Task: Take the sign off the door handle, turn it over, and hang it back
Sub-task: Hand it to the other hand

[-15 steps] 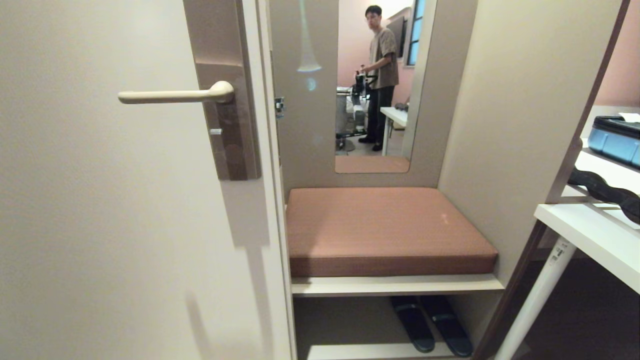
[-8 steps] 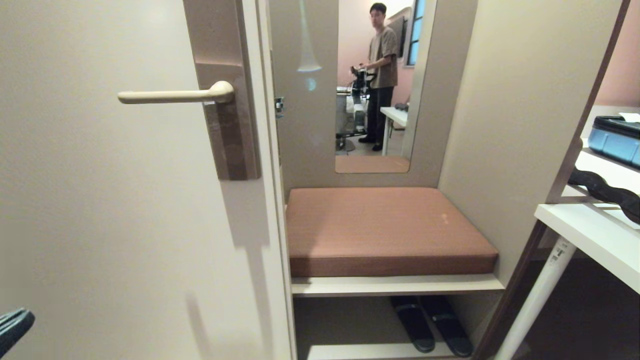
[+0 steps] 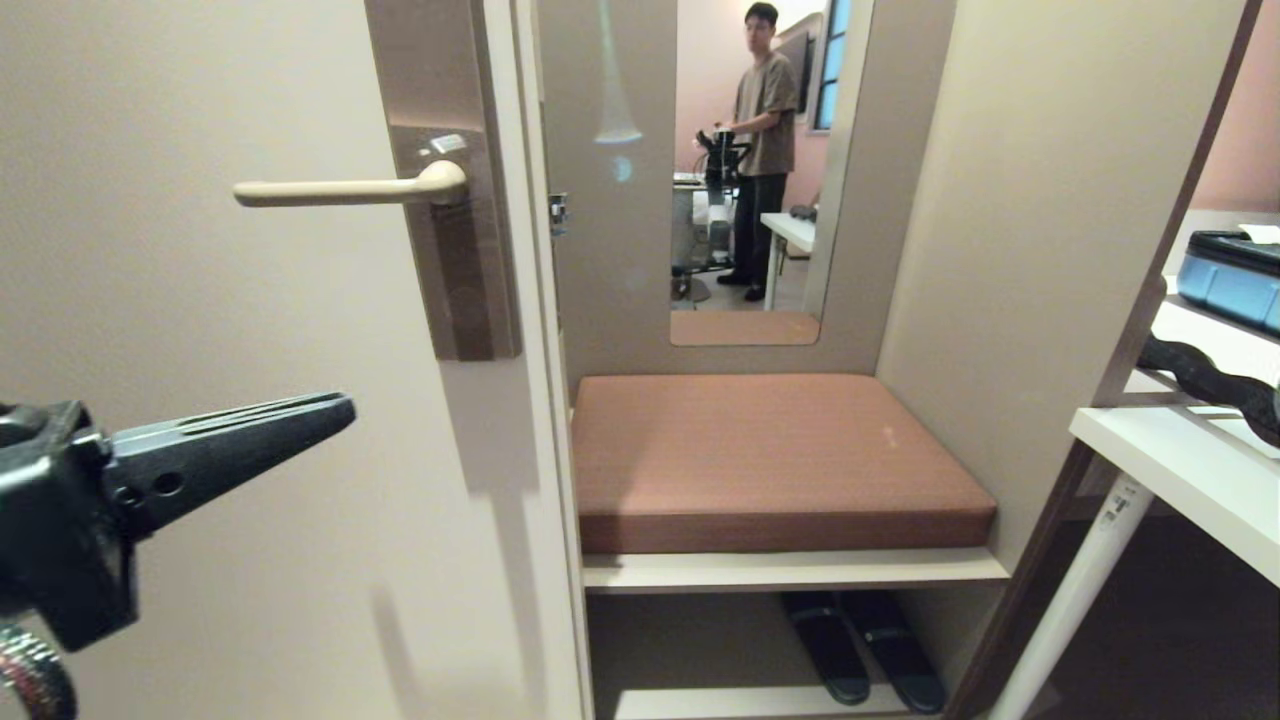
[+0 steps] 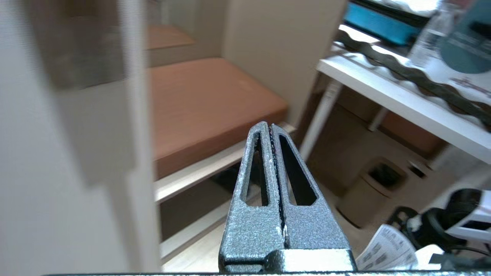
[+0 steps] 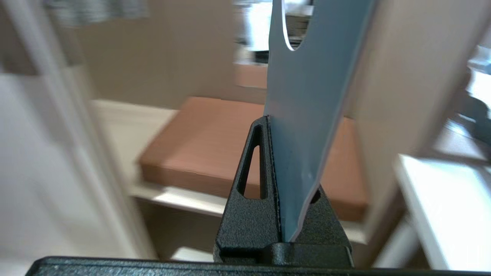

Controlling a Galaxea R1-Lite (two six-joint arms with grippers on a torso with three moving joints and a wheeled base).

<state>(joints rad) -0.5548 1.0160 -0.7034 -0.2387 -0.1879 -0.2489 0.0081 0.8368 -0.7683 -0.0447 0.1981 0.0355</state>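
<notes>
The broad cream-coloured door is filling the robot's left half of the head view, and beside it a brown padded cushion is lying on a pale bench shelf in the alcove, with a tall mirror panel above it showing a person standing in a far room. A white table is standing at the right edge. On the door, the slim cream-coloured straight lever of the door handle is sticking out level from its tall brown rectangular backplate, and nothing is hanging on it. The dark left gripper is reaching in from the lower left, below the handle and well apart from it, its jaws pressed together on nothing. The right gripper is appearing only in its own wrist view, its jaws clamped on the lower end of the flat blue card sign, which is standing upright above them with its oval hole at the far end
</notes>
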